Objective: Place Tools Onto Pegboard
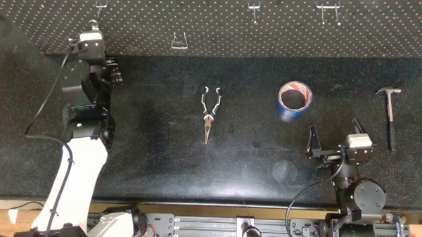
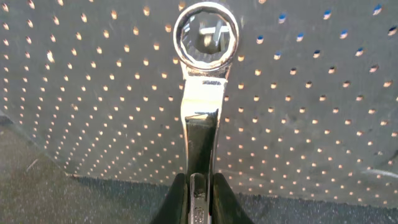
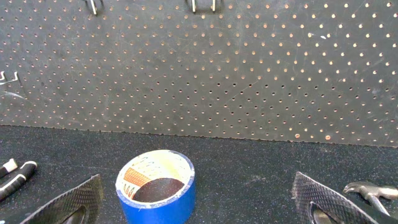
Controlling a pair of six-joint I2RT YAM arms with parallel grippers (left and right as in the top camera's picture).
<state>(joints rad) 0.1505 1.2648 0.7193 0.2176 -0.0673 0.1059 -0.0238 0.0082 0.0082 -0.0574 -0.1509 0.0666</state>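
The left gripper (image 2: 198, 186) is clamped narrowly on the wrench (image 2: 200, 124), held upright against the pegboard (image 2: 323, 93). The wrench's ring end is near a hook (image 2: 214, 34), not yet on it, on the board. There is a stamped mark on the shank right by the fingertips, too small to read. The wrench's lower end is hidden between the fingers.

The right gripper (image 3: 199, 186) is spread wide and holds nothing, facing the pegboard from well in front of it. The tape (image 1: 295, 99) lies between this gripper and the board, and the print on its core is illegible. The pliers (image 1: 210, 111) and hammer (image 1: 390, 118) lie on the mat (image 1: 161, 145) in front of the pegboard. Both are cut off in the right wrist view.
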